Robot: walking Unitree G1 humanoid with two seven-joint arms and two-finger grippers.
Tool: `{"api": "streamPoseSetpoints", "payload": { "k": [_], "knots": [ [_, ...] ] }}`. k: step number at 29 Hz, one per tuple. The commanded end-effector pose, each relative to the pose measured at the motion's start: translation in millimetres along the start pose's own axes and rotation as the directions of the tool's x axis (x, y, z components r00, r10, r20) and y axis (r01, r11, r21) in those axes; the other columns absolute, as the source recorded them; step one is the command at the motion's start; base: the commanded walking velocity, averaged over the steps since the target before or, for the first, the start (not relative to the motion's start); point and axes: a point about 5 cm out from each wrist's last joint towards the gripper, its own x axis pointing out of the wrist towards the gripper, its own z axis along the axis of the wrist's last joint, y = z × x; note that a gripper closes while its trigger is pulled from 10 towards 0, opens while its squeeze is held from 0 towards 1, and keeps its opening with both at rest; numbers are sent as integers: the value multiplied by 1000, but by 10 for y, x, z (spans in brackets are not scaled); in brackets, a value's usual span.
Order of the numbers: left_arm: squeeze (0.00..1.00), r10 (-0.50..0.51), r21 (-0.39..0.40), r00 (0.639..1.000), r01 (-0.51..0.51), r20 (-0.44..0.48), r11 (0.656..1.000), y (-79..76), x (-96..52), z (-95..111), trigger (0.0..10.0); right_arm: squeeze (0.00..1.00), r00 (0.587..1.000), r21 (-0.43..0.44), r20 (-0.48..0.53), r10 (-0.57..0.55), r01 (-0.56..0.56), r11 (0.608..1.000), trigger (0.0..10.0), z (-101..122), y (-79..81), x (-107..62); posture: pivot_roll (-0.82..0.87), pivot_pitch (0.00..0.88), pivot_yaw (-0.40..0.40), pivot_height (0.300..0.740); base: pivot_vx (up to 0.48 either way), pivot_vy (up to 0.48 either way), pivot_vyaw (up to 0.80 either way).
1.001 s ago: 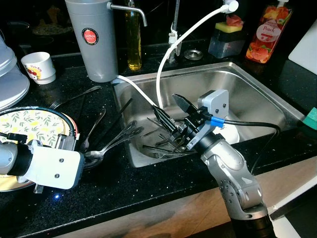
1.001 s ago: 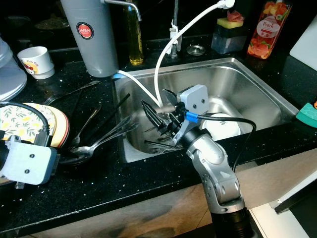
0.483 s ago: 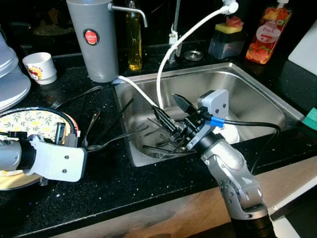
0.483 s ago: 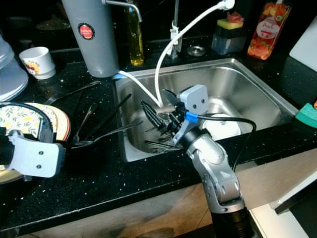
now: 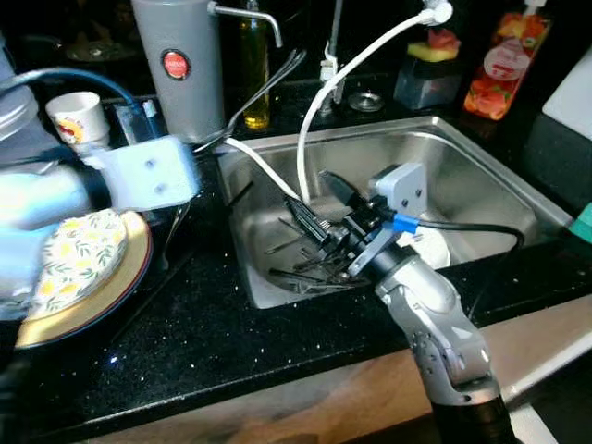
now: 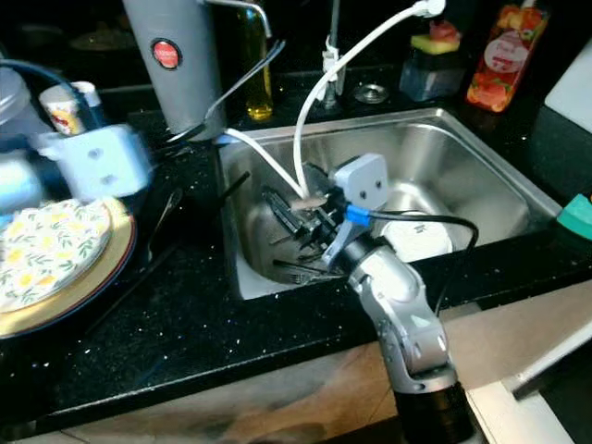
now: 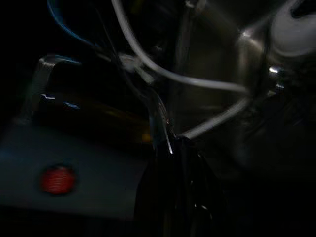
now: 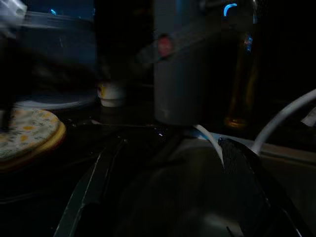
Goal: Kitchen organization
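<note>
Cutlery (image 5: 259,88) was up off the worktop (image 5: 213,324), clamped in the left tool (image 5: 199,148): a bunch of long-handled pieces stuck out up and to the right, tips near the oil bottle (image 5: 252,65) and in front of the grey canister (image 5: 180,69) with the red badge. Left arm was motion-blurred across the left side of the head views, so I couldn't count the pieces; left wrist view was dark and showed handles running out from between the fingers toward the sink. Right tool (image 5: 324,208) hung over the left half of the steel sink (image 5: 481,176), fingers spread apart and nothing between them, white hose (image 5: 319,120) passing just behind it. More cutlery (image 5: 301,277) lay in a loose pile on the sink floor under that tool. White bowl (image 6: 421,236) sat in the sink just right of the right wrist. Patterned plate (image 5: 83,259) sat on the worktop at left, below the left arm, with a white cup (image 5: 74,116) behind it. Sponge holder (image 5: 425,69) and orange soap bottle (image 5: 499,60) stood behind the sink. Right wrist view was dim: both its fingers (image 8: 94,187) were visible and well apart, canister and plate beyond them.
</note>
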Motion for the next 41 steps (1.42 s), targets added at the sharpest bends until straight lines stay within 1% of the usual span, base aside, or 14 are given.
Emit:
{"api": "streamPoseSetpoints", "payload": {
  "k": [1,3,5,9,12,19,21,24,25,29,31,33,37,41],
  "knots": [
    [0,5,-91,1000,-6,-8,996,-92,192,-25,10000,0,1000,-1,1,4,-4,1000,10000,5,14,15,136,42,7,740,0,0,0],
    [0,-17,-165,1000,16,-3,986,-222,356,-45,10000,0,1000,-3,3,0,0,1000,10000,18,4,11,126,43,8,740,0,0,0],
    [0,-50,-335,999,48,2,941,-460,715,-55,10000,0,1000,-12,13,-16,16,1000,10000,63,-27,3,102,48,13,740,0,0,0],
    [0,-46,-472,999,38,-5,881,-551,1001,-20,10000,0,999,-15,20,-36,36,999,10000,93,-56,-9,88,57,16,740,0,0,0],
    [0,-48,-623,999,30,-12,782,-577,1345,113,10000,0,996,-25,20,-82,82,996,10000,106,-118,-27,73,69,14,740,0,0,0],
    [0,-178,-635,983,115,-37,764,-734,1559,229,10000,0,989,-20,33,-145,145,989,10000,131,-201,-32,63,73,28,740,0,0,0],
    [1000,-224,-615,974,157,-32,773,-779,1569,221,10000,0,985,-13,39,-166,167,986,10000,142,-221,-42,72,75,31,740,0,0,0],
    [925,-174,-632,985,147,20,761,-613,1489,217,10000,0,984,-4,41,-172,173,985,10000,140,-215,-42,77,78,25,740,0,0,0],
    [0,-134,-648,990,134,49,750,-499,1449,232,10000,0,984,-2,42,-171,171,985,10000,141,-212,-37,77,78,25,740,0,0,0],
    [0,-23,-656,997,64,71,752,-102,1239,215,10000,0,985,3,47,-168,168,986,10000,151,-212,-24,77,78,25,740,0,0,0],
    [0,-13,-652,998,54,68,756,-39,1196,201,10000,0,985,4,46,-169,169,986,10000,151,-212,-21,95,76,19,740,0,0,0],
    [0,-21,-605,996,66,81,793,155,890,124,10000,0,984,9,48,-170,170,985,10000,148,-209,-15,103,74,20,740,0,0,0],
    [0,-62,-576,998,49,-4,816,307,503,-88,10000,0,984,17,48,-171,170,985,10000,142,-201,-12,113,72,21,740,0,0,0],
    [0,-73,-595,995,17,-71,803,350,386,-218,10000,0,984,20,48,-170,169,985,10000,137,-197,-11,120,69,19,740,0,0,0]
  ]
}}
